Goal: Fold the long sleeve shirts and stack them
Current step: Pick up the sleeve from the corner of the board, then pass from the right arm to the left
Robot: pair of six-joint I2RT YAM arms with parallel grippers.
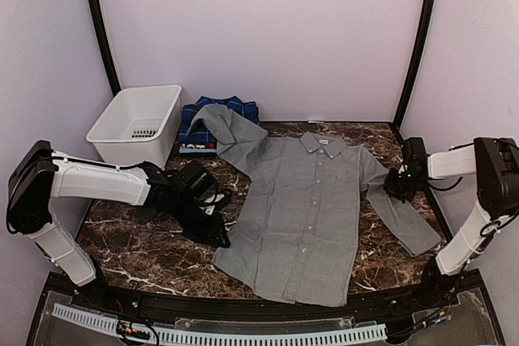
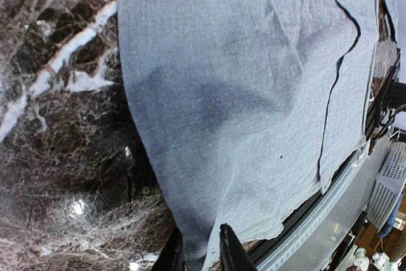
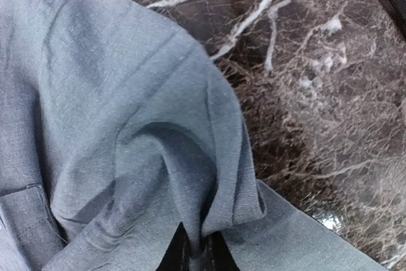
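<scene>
Near edge: left fingers sit at the grey shirt's hem corner, 7 o'clock of it. The gap is narrow and the hem runs between them, but the tips are cut off, so can't tell if clamped. Shirt lies flat, front up, mid desk. At 3 o'clock, right fingers pinch a bunched sleeve fold, tips buried in cloth. Far, 11 o'clock: plaid shirt, partly covered by the grey sleeve, beside white basket.
</scene>
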